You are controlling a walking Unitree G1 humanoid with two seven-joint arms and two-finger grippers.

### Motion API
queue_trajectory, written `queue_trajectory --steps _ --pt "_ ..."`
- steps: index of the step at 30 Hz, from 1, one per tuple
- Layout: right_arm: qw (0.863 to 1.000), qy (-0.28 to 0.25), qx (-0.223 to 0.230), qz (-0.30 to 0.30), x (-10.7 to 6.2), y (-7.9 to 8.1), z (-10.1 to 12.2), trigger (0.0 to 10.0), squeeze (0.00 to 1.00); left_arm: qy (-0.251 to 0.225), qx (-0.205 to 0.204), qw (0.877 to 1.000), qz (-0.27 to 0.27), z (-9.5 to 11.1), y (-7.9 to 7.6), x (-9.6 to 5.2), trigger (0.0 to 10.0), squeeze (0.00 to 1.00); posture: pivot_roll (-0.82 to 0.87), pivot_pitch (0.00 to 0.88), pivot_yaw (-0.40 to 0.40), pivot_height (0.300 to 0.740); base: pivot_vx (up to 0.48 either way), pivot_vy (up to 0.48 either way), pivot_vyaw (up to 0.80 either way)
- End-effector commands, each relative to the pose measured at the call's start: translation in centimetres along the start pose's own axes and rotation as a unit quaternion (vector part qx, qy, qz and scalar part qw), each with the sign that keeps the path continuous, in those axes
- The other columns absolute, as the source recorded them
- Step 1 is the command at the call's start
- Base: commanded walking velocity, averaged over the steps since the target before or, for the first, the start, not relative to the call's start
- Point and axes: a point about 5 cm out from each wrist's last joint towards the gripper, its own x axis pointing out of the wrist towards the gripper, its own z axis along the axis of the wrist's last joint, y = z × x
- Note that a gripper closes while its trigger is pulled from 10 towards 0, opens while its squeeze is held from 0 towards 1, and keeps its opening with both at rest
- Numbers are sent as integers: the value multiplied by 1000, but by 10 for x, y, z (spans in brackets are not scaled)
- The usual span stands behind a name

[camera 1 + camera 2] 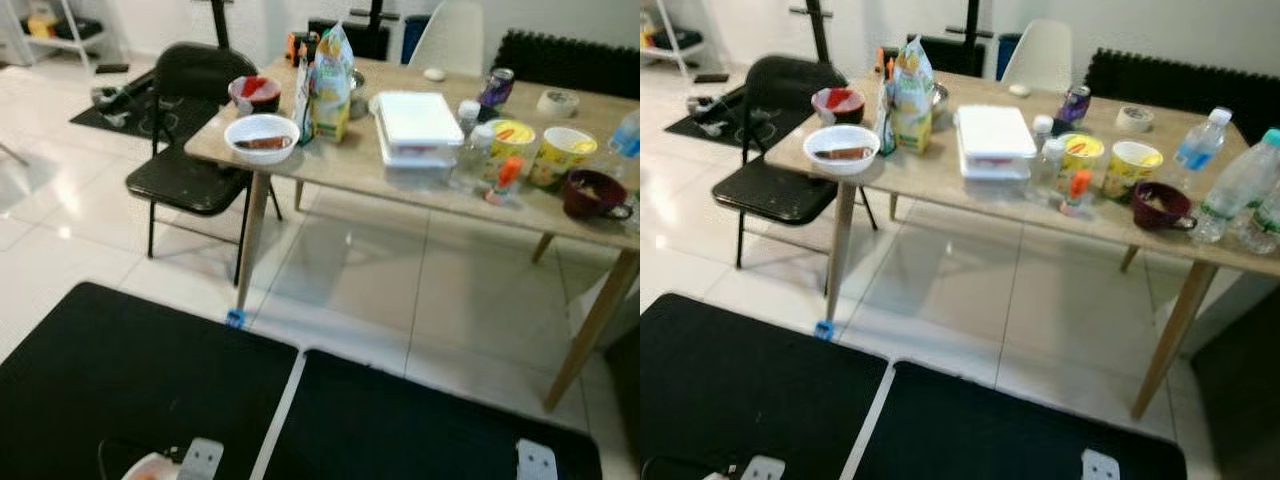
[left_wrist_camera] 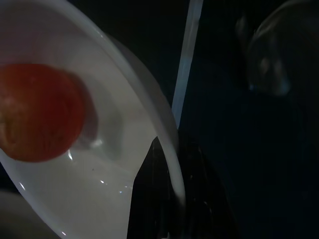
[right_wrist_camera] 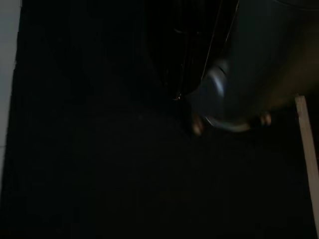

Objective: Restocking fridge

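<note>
White plastic fills much of the left wrist view: a shallow white bowl (image 2: 99, 149) holding a round red tomato-like fruit (image 2: 40, 119), with one black finger (image 2: 154, 199) of the left gripper (image 2: 174, 199) lying against the rim, so the jaws look clamped on the bowl's edge. From the head views the same bowl sits low by the robot's left side, over black floor mats (image 1: 130, 380). The right gripper hangs in deep shade and I cannot tell how its jaws stand.

Ahead, the pale wooden table (image 1: 330, 170) carries the rest of the stock: a white bowl with a reddish strip of food (image 1: 262, 138) at the near left corner, a yellow-green plastic bag (image 1: 331, 100) behind it, stacked white lidded boxes (image 1: 414, 128) mid-table, yellow printed tubs (image 1: 562, 155) and clear water bottles (image 1: 1240, 190) toward the right end.

The step appears to be carrying the bowl to the fridge. Keep it level so the fruit does not roll out, hold the rim firmly, and walk smoothly.
</note>
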Motion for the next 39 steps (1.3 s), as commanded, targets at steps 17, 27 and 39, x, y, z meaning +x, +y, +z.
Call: queue_trajectory --steps 17,27,39 --pt "1000 18 -4 -5 -2 -4 -11 10000 0 -4 0 1000 -7 -1 -3 0 10000 0 -11 76 -1 740 0 0 -234" --pt "1000 19 -4 -3 -1 -1 -11 10000 0 -5 14 1000 -9 -1 -2 0 10000 0 -12 76 4 740 0 0 -800" --pt "1000 21 -1 -5 -2 -2 -13 10000 0 -9 46 999 -10 1 -4 0 10000 0 -10 74 9 740 0 0 -800"
